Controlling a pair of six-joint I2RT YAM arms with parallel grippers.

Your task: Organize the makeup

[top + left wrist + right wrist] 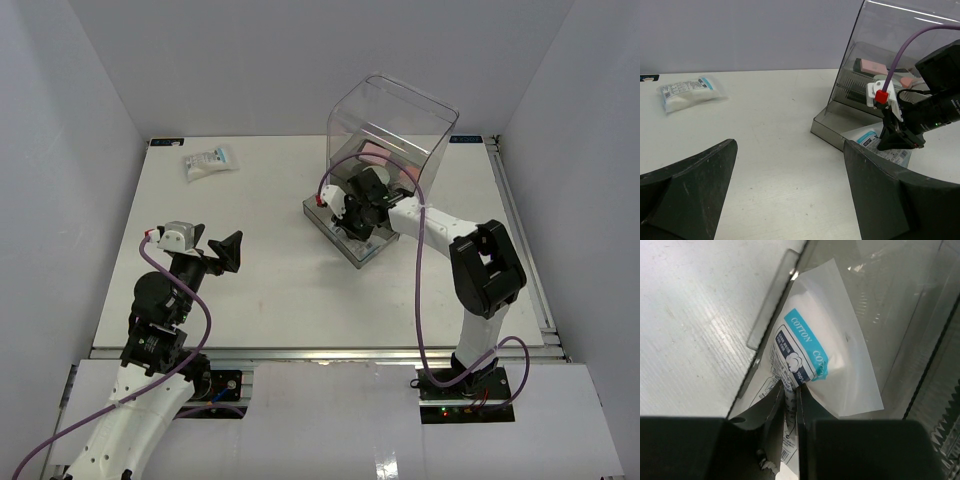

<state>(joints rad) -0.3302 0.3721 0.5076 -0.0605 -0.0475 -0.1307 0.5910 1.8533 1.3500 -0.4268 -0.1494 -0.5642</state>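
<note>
The right pincer (789, 392) is pinching the cotton packet around its middle, inside the drawer (832, 125) pulled from the clear box (395, 120). The left pincer (213, 243) is gaping wide, well left of the box.

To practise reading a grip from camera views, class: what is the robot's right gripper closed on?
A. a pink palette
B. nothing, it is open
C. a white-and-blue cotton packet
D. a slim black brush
C: in the right wrist view the right gripper pinches the middle of the white-and-blue cotton packet.
</note>
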